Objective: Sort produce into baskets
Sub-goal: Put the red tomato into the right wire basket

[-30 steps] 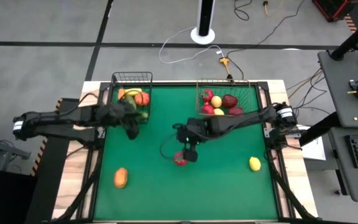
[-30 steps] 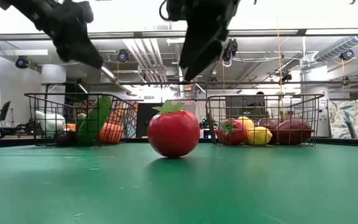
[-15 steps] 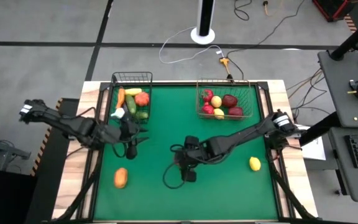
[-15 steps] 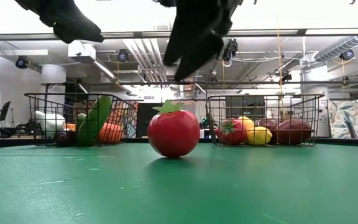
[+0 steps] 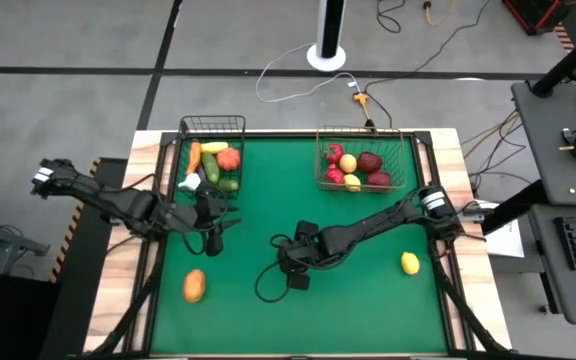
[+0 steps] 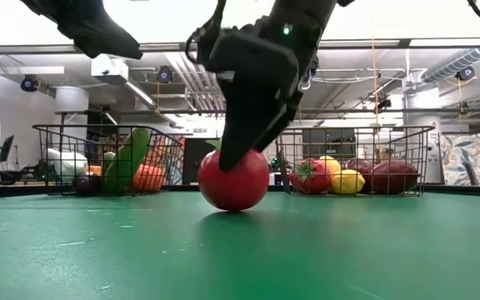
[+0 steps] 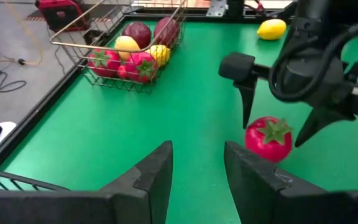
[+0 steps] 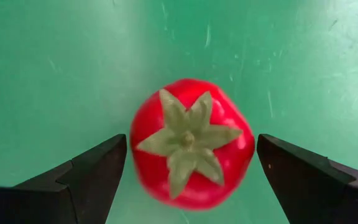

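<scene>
A red toy tomato (image 8: 191, 124) with a green star-shaped top stands on the green table (image 5: 368, 300), near the middle; it also shows in the low view (image 6: 234, 182). My right gripper (image 5: 298, 274) points down over it, open, one finger on each side with a gap on both sides (image 8: 190, 163). My left gripper (image 5: 213, 238) is open and empty above the table, on the near side of the black basket (image 5: 213, 155), which holds several vegetables. The brownish basket (image 5: 363, 160) at the far right holds red and yellow fruit.
An orange vegetable (image 5: 195, 285) lies near the front left of the table. A yellow lemon (image 5: 410, 263) lies at the right. A black cable (image 5: 266, 285) loops by my right gripper. The near half of the table has free room.
My right gripper has gone down over the tomato and a little toward the near edge, so its open fingers now stand either side of it. My left gripper has drawn back from the black basket toward the near edge. The tomato has kept still.
</scene>
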